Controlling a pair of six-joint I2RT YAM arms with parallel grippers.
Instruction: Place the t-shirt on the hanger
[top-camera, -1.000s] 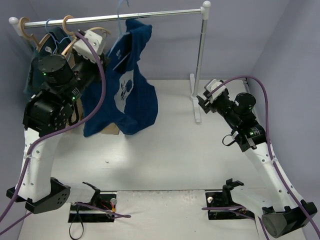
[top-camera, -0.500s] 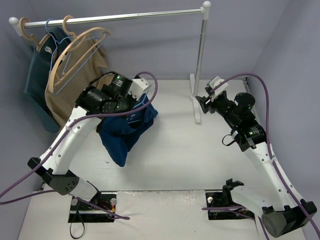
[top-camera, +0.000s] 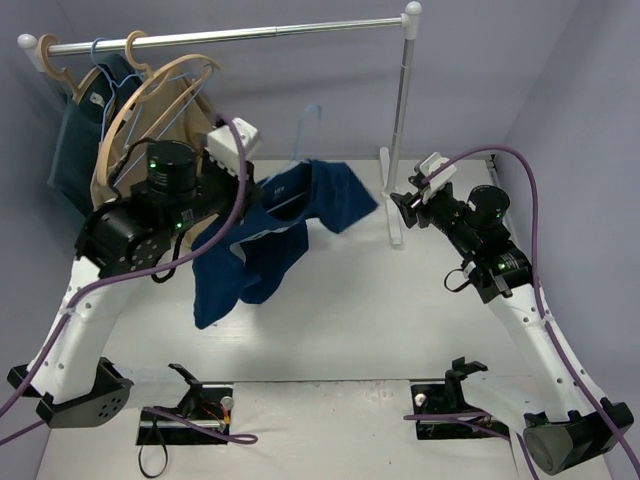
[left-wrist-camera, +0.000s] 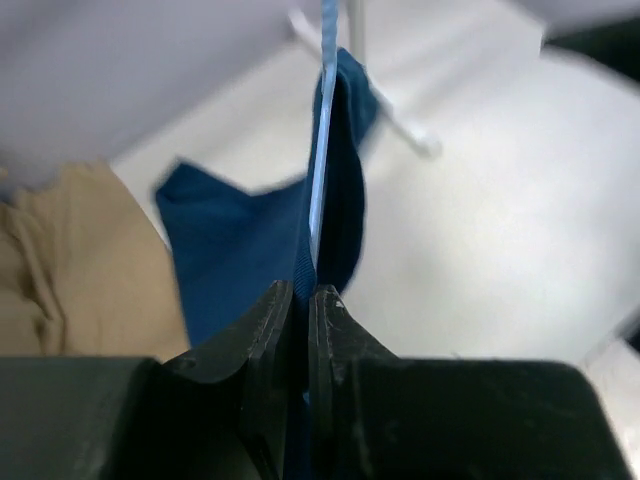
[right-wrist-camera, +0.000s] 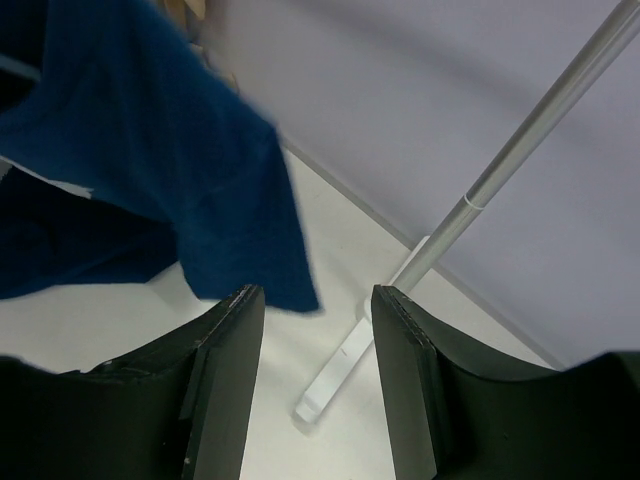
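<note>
- Pressed nearly together in the left wrist view: jaws of the left gripper (left-wrist-camera: 300, 292), pinching the thin light-blue hanger (left-wrist-camera: 325, 110) seen edge-on, with navy cloth of the t-shirt (left-wrist-camera: 235, 235) caught alongside.
- Spread apart in the right wrist view: jaws of the right gripper (right-wrist-camera: 318, 295), nothing between them.
- Just ahead of those jaws, a loose corner of the t-shirt; beyond it, the upright post (right-wrist-camera: 530, 130) of the clothes rail (top-camera: 230, 35) and its foot.
- Only from the top view: hanger hook free in the air below the clothes rail, not on it; t-shirt draped over the hanger in front of the rail's middle.
- Also top view alone: right gripper close to the base of the post, apart from the t-shirt.
- A fold of the tan garment (left-wrist-camera: 70, 260) at the edge of the left wrist view.
- Top view alone: wooden hangers (top-camera: 128, 108) and a dark teal garment (top-camera: 70, 150) at the rail's end on the left arm's side.
- White table (top-camera: 380, 300) beneath the rail; plain lavender walls (top-camera: 480, 80) behind and at both sides.
</note>
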